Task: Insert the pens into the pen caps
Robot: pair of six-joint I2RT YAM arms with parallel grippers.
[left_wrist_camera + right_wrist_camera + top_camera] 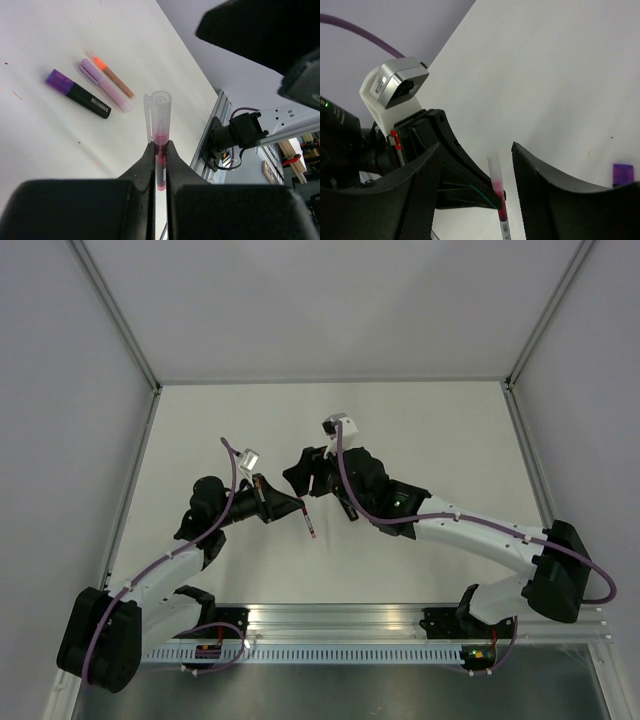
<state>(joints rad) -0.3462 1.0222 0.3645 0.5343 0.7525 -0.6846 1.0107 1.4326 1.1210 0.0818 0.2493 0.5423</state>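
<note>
My left gripper [160,146] is shut on the thin red pen [160,172], which points away from it with a clear cap [160,115] over its tip. In the top view the left gripper [297,508] holds the red pen [309,523] at mid-table. My right gripper [476,147] is open, its fingers still short of the clear cap [494,170]. On the table lie a black marker with a purple cap [77,93], a lilac pen [104,84] and an orange pen [114,76], side by side. The top view hides all but the black marker's end under the right arm.
The purple cap end of the marker also shows at the right edge of the right wrist view [623,174]. An aluminium rail [400,620] runs along the near table edge. Grey enclosure walls [60,440] stand on the left, back and right.
</note>
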